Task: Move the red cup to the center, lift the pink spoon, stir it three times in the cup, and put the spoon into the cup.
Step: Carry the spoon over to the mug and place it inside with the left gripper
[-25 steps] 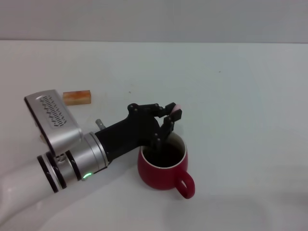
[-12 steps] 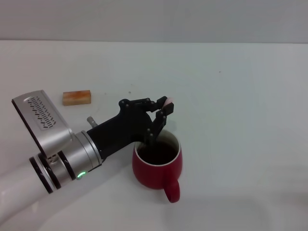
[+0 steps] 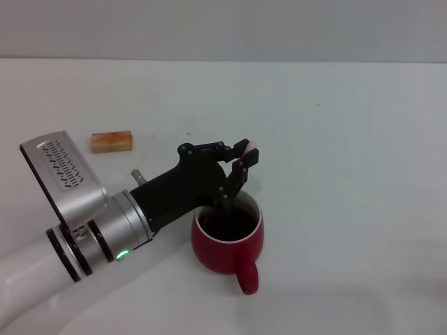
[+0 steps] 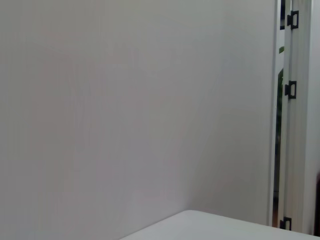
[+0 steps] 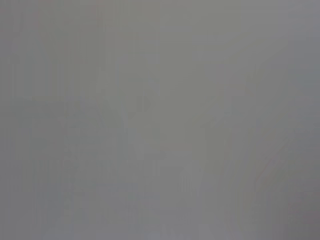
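Note:
The red cup [image 3: 230, 244] stands on the white table near the front middle in the head view, its handle pointing toward me. My left gripper [image 3: 237, 167] hovers over the cup's far rim, shut on the pink spoon [image 3: 251, 146]. Only the spoon's pale pink handle tip shows above the black fingers; its lower part points down into the dark inside of the cup. The right gripper is out of view. The left wrist view shows only a wall, a door frame and a corner of the white table, and the right wrist view is a blank grey.
A tan wooden block [image 3: 112, 142] lies on the white table [image 3: 349, 139] to the left, behind my left arm. My silver and white left forearm [image 3: 84, 216] crosses the front left of the table.
The cup slid slightly left and its handle turned toward me. My left gripper rose a little and shifted slightly left with the spoon, then back a little to the right over the cup.

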{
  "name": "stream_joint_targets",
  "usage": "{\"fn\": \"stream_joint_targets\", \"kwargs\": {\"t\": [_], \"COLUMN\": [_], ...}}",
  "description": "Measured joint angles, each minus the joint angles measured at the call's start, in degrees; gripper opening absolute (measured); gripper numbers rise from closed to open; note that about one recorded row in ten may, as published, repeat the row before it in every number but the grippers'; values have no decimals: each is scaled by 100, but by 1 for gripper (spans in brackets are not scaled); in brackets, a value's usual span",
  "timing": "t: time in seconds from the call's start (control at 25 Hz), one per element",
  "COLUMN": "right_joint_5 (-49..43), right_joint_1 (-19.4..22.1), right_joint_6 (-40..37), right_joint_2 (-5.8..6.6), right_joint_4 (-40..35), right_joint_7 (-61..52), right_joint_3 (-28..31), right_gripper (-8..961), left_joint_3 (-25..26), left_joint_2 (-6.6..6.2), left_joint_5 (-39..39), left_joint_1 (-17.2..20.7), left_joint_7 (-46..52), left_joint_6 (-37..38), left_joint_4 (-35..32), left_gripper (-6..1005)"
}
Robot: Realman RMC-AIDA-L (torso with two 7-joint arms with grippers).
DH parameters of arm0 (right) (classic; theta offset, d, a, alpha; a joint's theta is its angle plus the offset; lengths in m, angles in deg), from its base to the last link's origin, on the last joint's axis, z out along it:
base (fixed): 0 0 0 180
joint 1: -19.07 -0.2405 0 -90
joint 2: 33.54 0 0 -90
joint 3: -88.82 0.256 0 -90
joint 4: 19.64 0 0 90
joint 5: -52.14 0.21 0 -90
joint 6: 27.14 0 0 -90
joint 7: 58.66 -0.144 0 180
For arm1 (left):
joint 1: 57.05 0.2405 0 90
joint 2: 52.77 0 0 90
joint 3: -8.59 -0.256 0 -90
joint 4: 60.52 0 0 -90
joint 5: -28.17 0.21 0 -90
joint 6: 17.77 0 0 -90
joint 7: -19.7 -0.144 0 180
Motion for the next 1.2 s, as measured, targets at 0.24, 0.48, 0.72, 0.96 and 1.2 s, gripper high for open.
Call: {"fn": "stream_joint_targets", "kwargs": {"t": [0.24, 0.48, 0.72, 0.96, 1.2], "right_joint_5": [0, 0, 0, 0, 0], "right_joint_1": [-12, -26, -38, -79, -83], "right_joint_6": [0, 0, 0, 0, 2], "right_joint_2": [0, 0, 0, 0, -4], "right_joint_4": [0, 0, 0, 0, 0], "right_joint_7": [0, 0, 0, 0, 0], "right_joint_3": [0, -8, -67, -85, -112], "right_gripper": [328, 326, 327, 326, 325], "left_joint_3": [-22, -49, -94, -189, -351], "left_joint_2": [6, 11, 21, 33, 22], "left_joint_5": [1, 3, 3, -34, -252], "left_joint_1": [-1, -26, -36, 8, 69], "left_joint_7": [0, 0, 27, 54, 53], "left_joint_6": [82, 105, 229, 400, 538], "left_joint_4": [-6, -6, -5, -5, 33], "left_gripper": [141, 142, 144, 145, 147]}}
